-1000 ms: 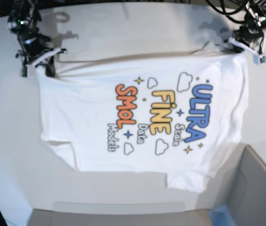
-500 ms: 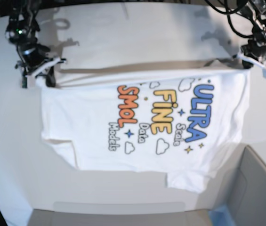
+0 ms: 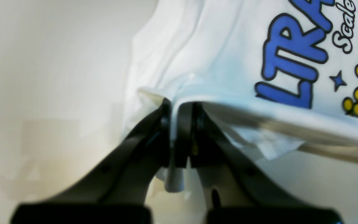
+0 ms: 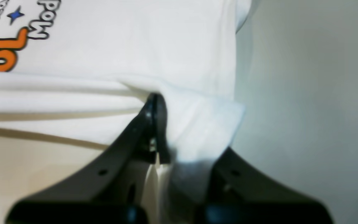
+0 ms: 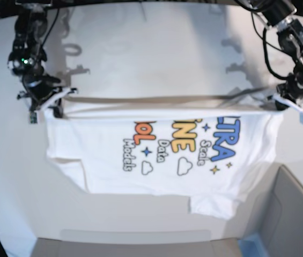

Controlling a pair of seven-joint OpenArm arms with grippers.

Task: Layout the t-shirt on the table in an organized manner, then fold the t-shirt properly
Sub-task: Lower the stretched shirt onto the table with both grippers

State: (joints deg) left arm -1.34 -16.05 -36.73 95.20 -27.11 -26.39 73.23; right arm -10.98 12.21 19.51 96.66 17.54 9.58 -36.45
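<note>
Soft white cotton t-shirt (image 5: 156, 155) is spread print-up on the matte white worktop (image 5: 156, 48), long axis running side to side, far edge doubled over into a straight fold. Left claw (image 3: 177, 107) is pinched shut on one fold corner, right claw (image 4: 157, 102) on the other.

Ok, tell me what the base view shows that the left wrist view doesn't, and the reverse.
Base view only: both arms at once, with the right claw pinching the other corner, the whole t-shirt with its far edge lifted and folded over the print, and the grey box.

Left wrist view only: a close look at the left claw shut on a bunched fold of fabric.

Both: the white table, the blue lettering, and the left claw gripping the shirt.
</note>
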